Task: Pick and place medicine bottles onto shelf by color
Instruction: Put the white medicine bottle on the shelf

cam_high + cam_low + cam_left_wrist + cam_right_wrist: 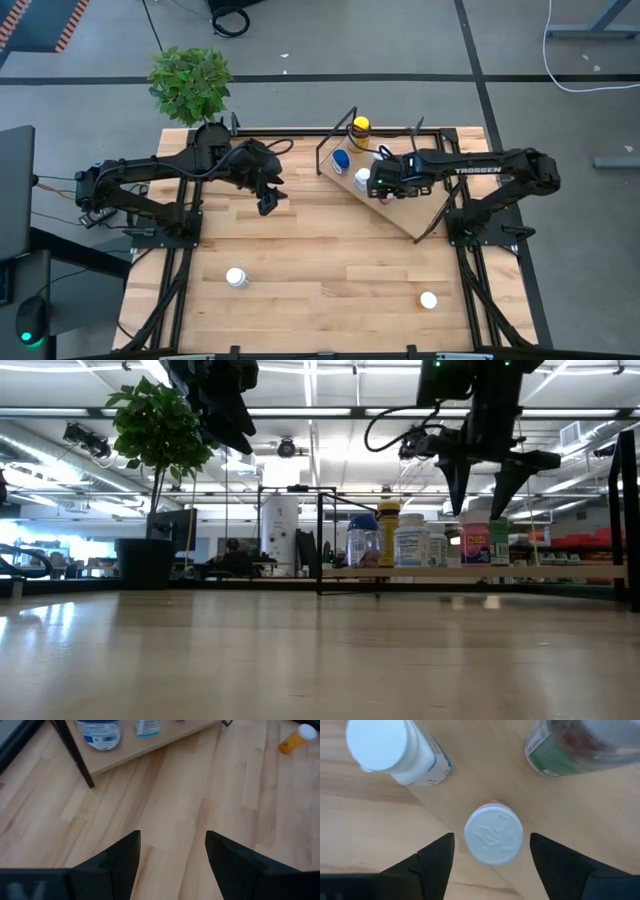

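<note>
We see several bottles [410, 542] standing on the shelf [400, 208]; our right gripper [491, 851] hangs above it, fingers spread clear of a white-capped bottle [493, 833]; our left gripper [172, 855] hovers open, empty; two bottles [236, 277] remain on the table [330, 270], we judge.

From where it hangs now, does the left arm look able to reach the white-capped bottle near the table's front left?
Probably yes. The left gripper hangs open and empty above bare table, and nothing stands between it and the bottle. The shelf and the right gripper are off to the other side.
</note>
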You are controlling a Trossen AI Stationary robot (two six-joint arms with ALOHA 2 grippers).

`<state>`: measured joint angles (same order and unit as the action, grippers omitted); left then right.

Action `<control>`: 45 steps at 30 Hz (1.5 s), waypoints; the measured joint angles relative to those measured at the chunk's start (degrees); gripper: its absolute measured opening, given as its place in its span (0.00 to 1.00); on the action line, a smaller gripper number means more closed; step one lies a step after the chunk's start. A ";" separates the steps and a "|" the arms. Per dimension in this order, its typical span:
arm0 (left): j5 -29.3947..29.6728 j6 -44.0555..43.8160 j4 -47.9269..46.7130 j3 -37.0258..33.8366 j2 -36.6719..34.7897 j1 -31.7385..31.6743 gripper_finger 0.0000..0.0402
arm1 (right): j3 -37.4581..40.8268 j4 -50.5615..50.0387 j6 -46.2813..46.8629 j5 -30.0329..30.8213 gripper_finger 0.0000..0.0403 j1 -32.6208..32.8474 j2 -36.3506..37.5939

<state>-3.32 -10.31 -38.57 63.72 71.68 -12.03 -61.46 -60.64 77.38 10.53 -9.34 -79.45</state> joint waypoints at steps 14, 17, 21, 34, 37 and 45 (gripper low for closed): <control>-7.47 -2.51 -0.89 0.65 -0.07 1.27 0.57 | -6.46 -4.27 -3.64 -4.63 0.68 6.75 3.01; -7.55 -2.07 -3.36 3.29 -0.11 2.15 0.56 | -8.06 -4.40 -1.98 -5.25 0.68 9.45 2.96; -8.48 0.61 -10.97 9.78 -0.11 3.75 0.53 | -9.82 -3.78 1.61 -5.44 0.68 12.99 2.98; -5.99 -6.73 -37.40 19.84 -0.17 13.83 0.61 | -10.28 8.10 -3.51 -0.98 0.68 23.91 2.96; -2.25 -10.42 -38.28 17.64 -0.16 18.59 0.64 | -10.28 9.16 -6.02 0.56 0.68 24.98 2.96; -1.88 -16.78 -36.46 10.17 0.37 33.19 0.75 | -10.28 11.53 -10.87 0.59 0.68 28.85 2.96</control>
<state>-5.20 -27.08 -75.03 73.89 72.05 21.16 -71.75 -49.11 66.51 11.11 19.50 -76.49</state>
